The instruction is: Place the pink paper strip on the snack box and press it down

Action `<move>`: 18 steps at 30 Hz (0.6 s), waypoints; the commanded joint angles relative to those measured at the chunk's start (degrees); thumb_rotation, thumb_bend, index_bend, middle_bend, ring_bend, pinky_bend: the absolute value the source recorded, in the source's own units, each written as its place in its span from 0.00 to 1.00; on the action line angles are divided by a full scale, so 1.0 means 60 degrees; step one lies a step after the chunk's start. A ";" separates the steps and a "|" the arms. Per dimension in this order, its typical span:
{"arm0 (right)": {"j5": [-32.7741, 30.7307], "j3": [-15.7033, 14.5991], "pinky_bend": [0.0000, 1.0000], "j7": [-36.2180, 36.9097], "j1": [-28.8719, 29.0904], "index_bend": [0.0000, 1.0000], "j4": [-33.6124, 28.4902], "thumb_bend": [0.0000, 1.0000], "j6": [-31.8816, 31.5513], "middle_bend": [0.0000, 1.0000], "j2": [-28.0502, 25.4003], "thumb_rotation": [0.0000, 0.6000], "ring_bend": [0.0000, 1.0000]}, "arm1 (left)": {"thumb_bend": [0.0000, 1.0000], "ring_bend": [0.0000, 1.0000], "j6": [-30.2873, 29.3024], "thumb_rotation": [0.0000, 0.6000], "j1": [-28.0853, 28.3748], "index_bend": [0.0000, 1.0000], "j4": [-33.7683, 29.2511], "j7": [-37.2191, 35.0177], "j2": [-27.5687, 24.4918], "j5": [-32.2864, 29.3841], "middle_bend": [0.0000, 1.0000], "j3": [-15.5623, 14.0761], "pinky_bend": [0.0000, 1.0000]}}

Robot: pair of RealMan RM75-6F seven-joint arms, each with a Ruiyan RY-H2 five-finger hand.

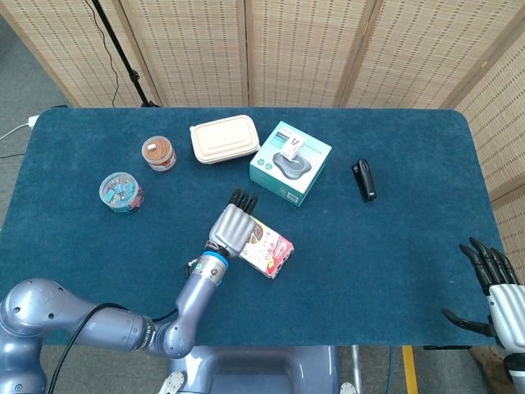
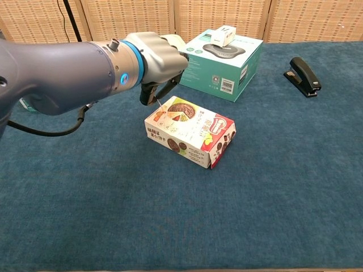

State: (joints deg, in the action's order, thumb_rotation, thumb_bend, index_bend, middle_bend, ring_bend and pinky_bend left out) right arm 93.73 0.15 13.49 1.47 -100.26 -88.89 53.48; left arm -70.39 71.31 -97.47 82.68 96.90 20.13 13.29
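Snack box: one snack box point(image 2: 190, 131) lies flat near the middle of the blue table point(image 1: 394, 246); in the head view point(image 1: 261, 245) its long axis runs from upper left to lower right.
Pink strip: one pink paper strip point(image 2: 161, 105), thin and hard to make out, hangs from the left hand's fingertips, its lower end at the box's near-left top edge. Whether it touches the box I cannot tell.
Left hand: the left hand point(image 2: 160, 59) is over the box's left end, back upward, fingers point(image 2: 170, 89) curled down and pinching the strip; the forearm reaches in from the lower left in the head view point(image 1: 232, 231).
Right hand: the right hand point(image 1: 496, 287) sits at the table's lower right edge, well apart from the box, fingers spread and holding nothing.
Other things: one teal box point(image 1: 290, 162), one beige lidded container point(image 1: 224, 138), one black stapler point(image 1: 363, 180), two round tubs, one brown-topped point(image 1: 158, 153) and one of coloured clips point(image 1: 120, 192).
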 commanded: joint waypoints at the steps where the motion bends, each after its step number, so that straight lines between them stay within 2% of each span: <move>1: 0.0021 -0.0011 0.00 0.0020 0.0017 0.00 0.0001 0.00 0.0029 0.00 -0.0008 1.00 0.00 | 0.45 0.00 0.0011 1.00 0.0141 0.64 0.0201 -0.0020 0.0150 -0.0057 0.00 -0.0082 0.00; 18: 0.0049 -0.0030 0.00 0.0202 0.0012 0.00 0.0014 0.00 0.0001 0.00 -0.0069 1.00 0.00 | 0.45 0.00 0.0106 1.00 0.0617 0.63 0.0979 -0.0277 0.0673 -0.0206 0.00 -0.0255 0.00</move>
State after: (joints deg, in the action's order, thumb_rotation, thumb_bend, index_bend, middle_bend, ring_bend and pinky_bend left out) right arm 94.02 -0.03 14.68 1.55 -100.18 -88.87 53.08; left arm -69.77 74.91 -91.74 81.18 100.81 18.72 11.81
